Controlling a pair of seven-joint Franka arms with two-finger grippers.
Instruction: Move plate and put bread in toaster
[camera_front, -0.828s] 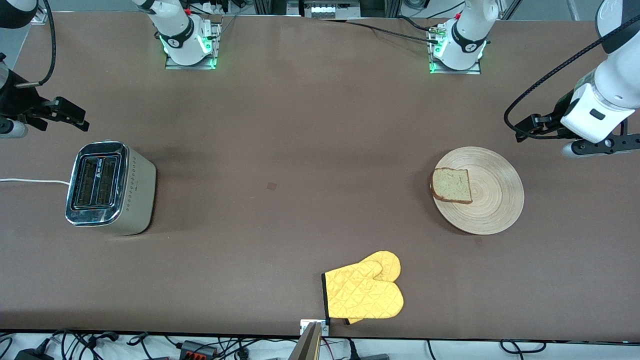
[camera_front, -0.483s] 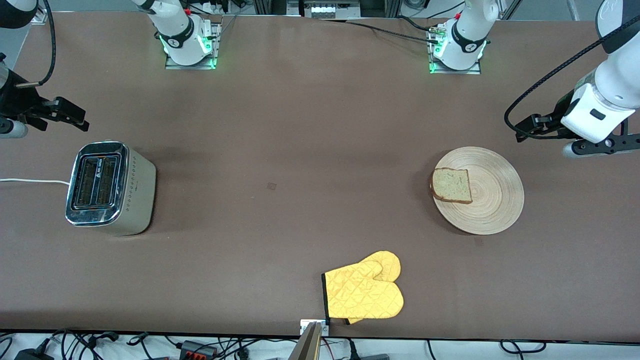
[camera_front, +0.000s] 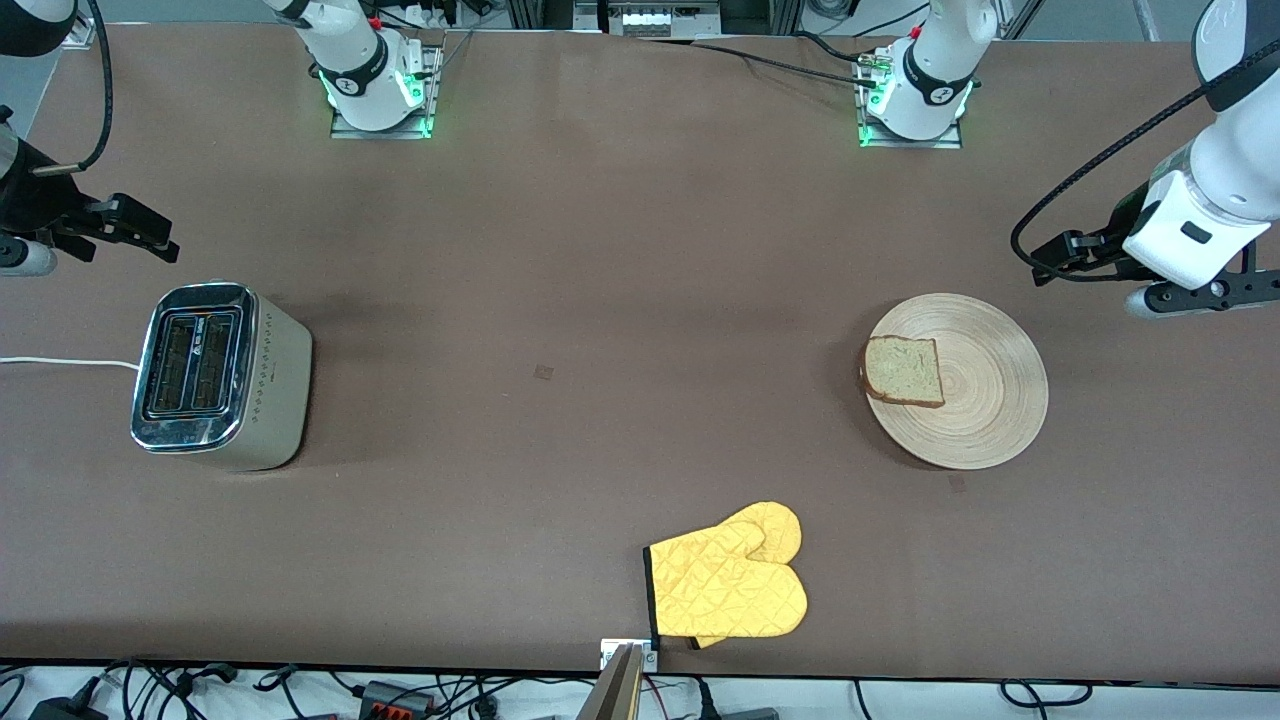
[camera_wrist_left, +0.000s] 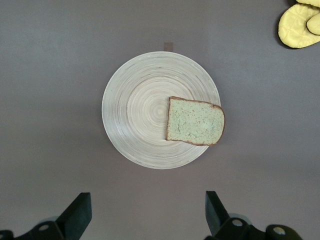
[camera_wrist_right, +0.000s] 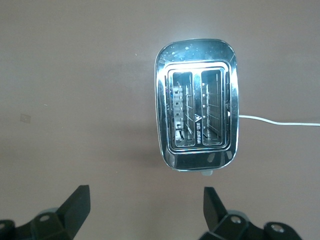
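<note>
Left end effector (camera_wrist_left: 145, 215) and right end effector (camera_wrist_right: 145, 212) gape wide, empty (touching nothing).

A robotics lab, not a kitchen: two arm bases (camera_front: 378, 90) bolted to a wide brown table (camera_front: 600, 250) and glowing green, aluminium framing along one edge, loose cables and power adapters (camera_front: 380, 693) strewn off the other

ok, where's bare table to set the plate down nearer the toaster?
Widest bare stretch: between the chrome two-slot toaster and the round pale-wood plate with its bread slice. Tighter near the yellow oven mitts, nearer the camera.
</note>
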